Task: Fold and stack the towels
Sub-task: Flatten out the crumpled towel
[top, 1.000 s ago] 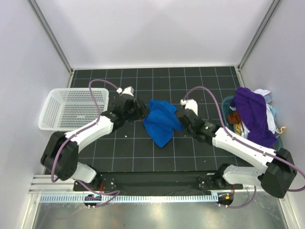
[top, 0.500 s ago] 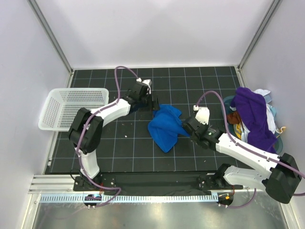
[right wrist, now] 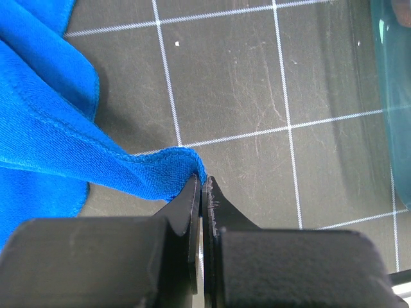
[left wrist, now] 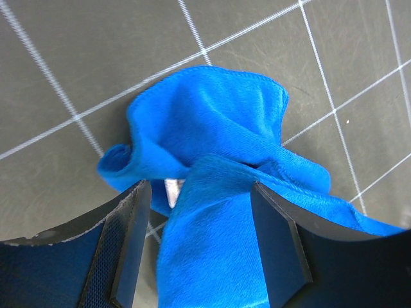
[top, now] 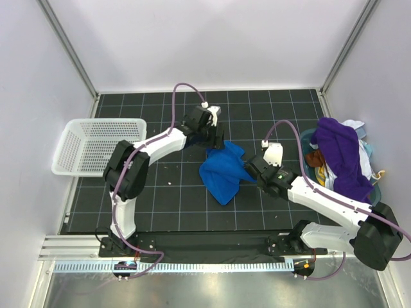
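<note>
A royal blue towel (top: 221,170) lies crumpled on the black gridded mat. My left gripper (top: 215,140) hovers over its far corner. In the left wrist view that gripper (left wrist: 200,189) is open and straddles a raised fold of the blue towel (left wrist: 212,115); a gap shows beside the left finger. My right gripper (top: 252,168) is shut on the towel's right edge, and the hem (right wrist: 186,157) is pinched at the tips of the right gripper (right wrist: 204,183). A deep purple towel (top: 340,154) is draped over a bin at the right, with white cloth (top: 367,157) behind it.
A white perforated basket (top: 96,146) stands at the left edge of the mat. The teal bin (top: 307,142) holding the piled cloths sits at the right, close to my right arm; its rim (right wrist: 395,96) shows in the right wrist view. White walls enclose the mat.
My left gripper has swung from the towel's left side to above its far corner. The right gripper has drawn the towel's edge slightly right and nearer, shifting the towel with it.
</note>
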